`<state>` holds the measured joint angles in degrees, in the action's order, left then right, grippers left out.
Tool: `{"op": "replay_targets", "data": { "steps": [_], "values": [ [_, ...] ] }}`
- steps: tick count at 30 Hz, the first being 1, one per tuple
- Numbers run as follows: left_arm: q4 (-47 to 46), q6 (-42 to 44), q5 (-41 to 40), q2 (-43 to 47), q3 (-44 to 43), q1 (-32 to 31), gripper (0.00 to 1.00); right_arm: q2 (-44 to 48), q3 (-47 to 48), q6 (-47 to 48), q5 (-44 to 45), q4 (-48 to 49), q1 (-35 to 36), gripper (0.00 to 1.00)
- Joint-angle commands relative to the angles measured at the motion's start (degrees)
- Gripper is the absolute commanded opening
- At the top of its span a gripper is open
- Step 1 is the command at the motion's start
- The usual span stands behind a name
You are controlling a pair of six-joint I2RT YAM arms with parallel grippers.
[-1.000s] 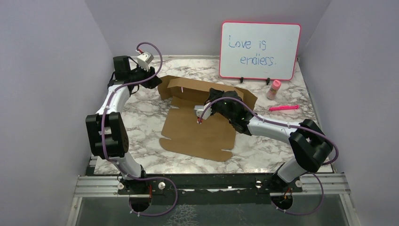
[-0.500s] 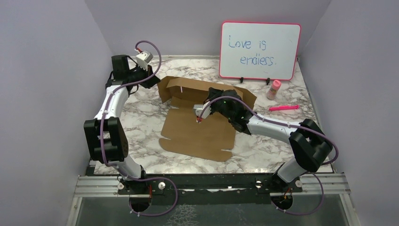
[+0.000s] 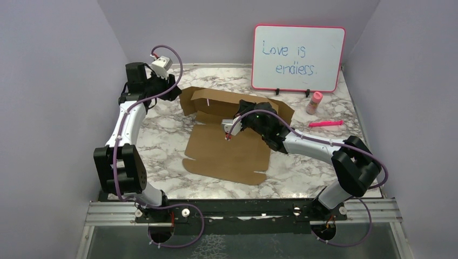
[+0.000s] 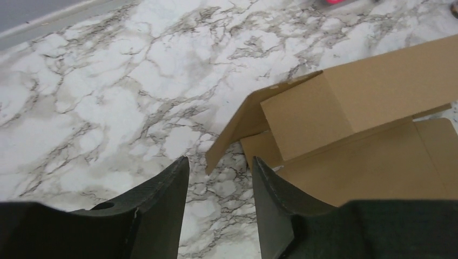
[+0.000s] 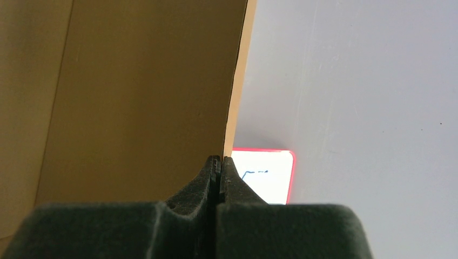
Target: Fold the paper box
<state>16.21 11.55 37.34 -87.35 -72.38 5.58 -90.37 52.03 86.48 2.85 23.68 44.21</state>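
Observation:
The paper box (image 3: 227, 154) is a brown cardboard sheet lying flat on the marble table, with its far panel (image 3: 216, 103) raised upright. My right gripper (image 3: 246, 106) is shut on the top edge of that raised panel; in the right wrist view the fingers (image 5: 221, 159) pinch the thin cardboard edge (image 5: 135, 97). My left gripper (image 3: 175, 90) is open and empty, just left of the box's far left corner. In the left wrist view its fingers (image 4: 219, 162) frame bare table, with the corner flap (image 4: 367, 108) ahead to the right.
A pink-framed whiteboard (image 3: 298, 51) stands at the back right and shows in the right wrist view (image 5: 264, 178). A small pink-capped bottle (image 3: 315, 102) and a pink marker (image 3: 325, 123) lie to the right of the box. Purple walls close in three sides.
My left arm has drawn slightly left and back, away from the box's corner. My right gripper and the raised panel have stayed nearly still.

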Motion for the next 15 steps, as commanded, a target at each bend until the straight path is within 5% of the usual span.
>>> {"op": "replay_targets", "data": {
  "steps": [1,10,15],
  "values": [
    [0.40,3.81,-4.91,-3.49,-4.99,-0.06,0.50,-1.12,0.96,-0.29,-2.32,-3.67,0.61,0.01],
    [3.63,7.27,8.55,-11.58,-10.18,-0.07,0.53,-0.80,1.14,-0.17,-1.74,-3.83,0.57,0.01],
    [5.96,8.21,10.54,-14.34,-12.12,-0.16,0.41,-1.10,1.02,-0.17,-1.67,-3.76,0.58,0.01]
  ]
}}
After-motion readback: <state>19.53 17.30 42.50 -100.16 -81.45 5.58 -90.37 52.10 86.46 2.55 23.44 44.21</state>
